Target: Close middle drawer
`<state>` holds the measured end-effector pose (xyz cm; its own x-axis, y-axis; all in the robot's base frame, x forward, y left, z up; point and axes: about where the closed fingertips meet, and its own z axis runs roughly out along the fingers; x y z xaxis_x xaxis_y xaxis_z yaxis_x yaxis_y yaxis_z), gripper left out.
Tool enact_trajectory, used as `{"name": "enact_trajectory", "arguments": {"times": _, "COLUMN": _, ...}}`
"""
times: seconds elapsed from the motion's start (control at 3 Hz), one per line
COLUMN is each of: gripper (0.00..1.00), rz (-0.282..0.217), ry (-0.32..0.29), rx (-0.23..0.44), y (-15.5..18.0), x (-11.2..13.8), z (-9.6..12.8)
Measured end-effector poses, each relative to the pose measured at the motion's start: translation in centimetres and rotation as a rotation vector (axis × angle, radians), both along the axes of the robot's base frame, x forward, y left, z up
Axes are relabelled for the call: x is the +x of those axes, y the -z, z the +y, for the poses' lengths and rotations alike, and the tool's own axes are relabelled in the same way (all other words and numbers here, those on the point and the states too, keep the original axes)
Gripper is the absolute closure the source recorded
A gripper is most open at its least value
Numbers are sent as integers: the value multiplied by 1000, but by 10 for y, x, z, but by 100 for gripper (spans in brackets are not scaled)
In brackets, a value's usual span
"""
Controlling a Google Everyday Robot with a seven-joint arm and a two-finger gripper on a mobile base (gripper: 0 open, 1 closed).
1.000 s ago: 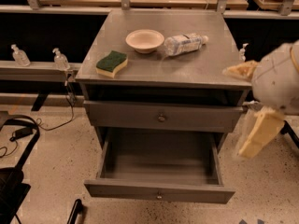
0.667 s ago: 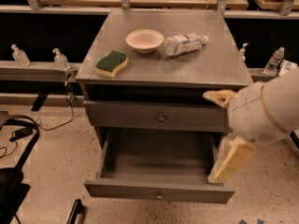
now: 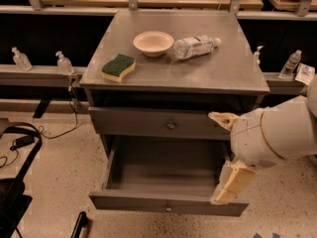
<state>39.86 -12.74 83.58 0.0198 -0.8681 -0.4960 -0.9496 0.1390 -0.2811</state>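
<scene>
The middle drawer (image 3: 166, 202) is a grey metal box pulled far out of the cabinet, empty inside, with a small round knob (image 3: 168, 208) on its front panel. Above it a second grey drawer with a small knob is partly open. My gripper (image 3: 227, 152) comes in from the right on a white arm. It is open: one cream finger (image 3: 233, 182) hangs over the drawer's right front corner, and the other finger (image 3: 223, 118) sits in front of the upper drawer's right end. It holds nothing.
On the cabinet top (image 3: 218, 68) lie a green-and-yellow sponge (image 3: 118, 66), a beige bowl (image 3: 153, 42) and a plastic water bottle (image 3: 195, 46) on its side. Small bottles (image 3: 63, 62) stand on side ledges. Cables and a black object (image 3: 12, 202) lie on the floor at left.
My arm has swung left and down from the cabinet's right side, bringing the gripper over the open drawer's right front corner. The drawer has not moved.
</scene>
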Motion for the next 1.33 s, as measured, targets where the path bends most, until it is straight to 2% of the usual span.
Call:
{"name": "enact_trajectory", "arguments": {"times": 0.33, "gripper": 0, "rz": -4, "ry": 12, "rx": 37, "y": 35, "x": 6, "z": 4}}
{"name": "enact_trajectory", "arguments": {"times": 0.67, "gripper": 0, "rz": 8, "ry": 20, "rx": 112, "y": 105, "x": -4, "z": 9}}
{"name": "enact_trajectory", "arguments": {"times": 1.0, "gripper": 0, "rz": -50, "ry": 33, "rx": 190, "y": 170, "x": -5, "z": 6}}
{"name": "enact_trajectory", "arguments": {"times": 1.33, "gripper": 0, "rz": -111, "ry": 41, "rx": 201, "y": 198, "x": 9, "z": -3}}
